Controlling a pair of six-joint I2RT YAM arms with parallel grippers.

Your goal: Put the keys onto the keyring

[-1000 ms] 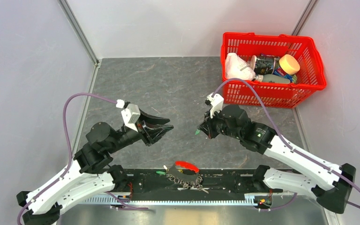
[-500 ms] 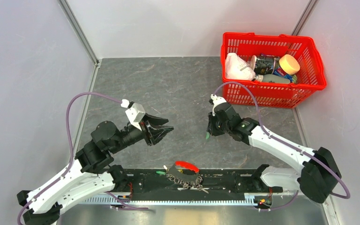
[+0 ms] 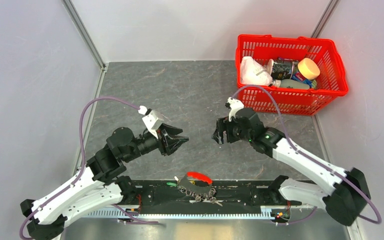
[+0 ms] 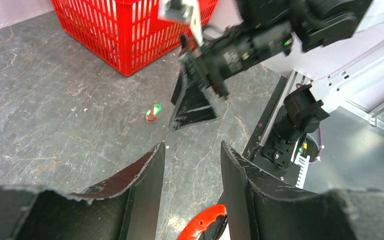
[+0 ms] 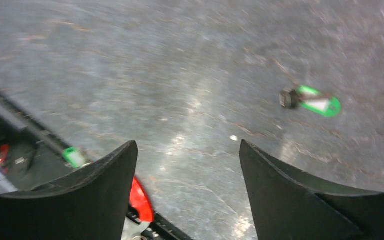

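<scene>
The keyring (image 3: 198, 176) lies at the near table edge, its red part uppermost, with a cluster of silvery keys (image 3: 199, 193) beside it. Its red arc also shows in the left wrist view (image 4: 206, 224) and as the keyring's edge (image 5: 140, 200) by my right finger. A green-tagged key (image 5: 314, 102) lies loose on the grey table, the same key (image 4: 152, 113) seen just left of the right arm's fingers. Another green tag (image 5: 75, 156) sits near the ring. My left gripper (image 3: 181, 140) (image 4: 192, 147) and right gripper (image 3: 219, 135) (image 5: 187, 145) both hover open and hold nothing.
A red basket (image 3: 290, 100) (image 4: 125, 30) with bottles and packets stands at the back right. A black rail (image 3: 245, 194) runs along the near edge between the arm bases. Walls close the table on the left, back and right.
My right gripper went from shut to wide open and swung back, and the green-tagged key it carried now lies on the table. The left gripper crept rightward and opened slightly.
</scene>
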